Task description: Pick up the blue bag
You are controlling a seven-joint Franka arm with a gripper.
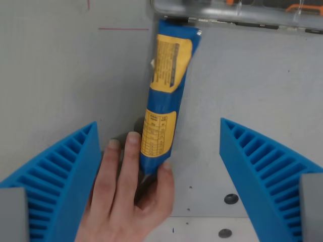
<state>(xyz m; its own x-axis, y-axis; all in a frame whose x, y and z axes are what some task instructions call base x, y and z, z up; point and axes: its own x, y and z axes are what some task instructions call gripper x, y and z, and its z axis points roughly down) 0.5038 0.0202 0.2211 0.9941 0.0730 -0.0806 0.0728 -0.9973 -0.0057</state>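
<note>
The blue bag (166,96) is a long narrow pack with yellow labels, stretching from the top centre down to the middle of the wrist view. A human hand (132,196) grips its lower end from below. My gripper (159,151) is open: its two ribbed blue fingers (60,176) stand far apart at the wrist view's left and right, with the bag's lower end and the hand between them. Neither finger touches the bag.
A clear plastic container edge (237,14) with orange items inside runs along the top. The grey tabletop (60,70) carries a thin red line at the upper left and small screw holes (230,198) at the bottom.
</note>
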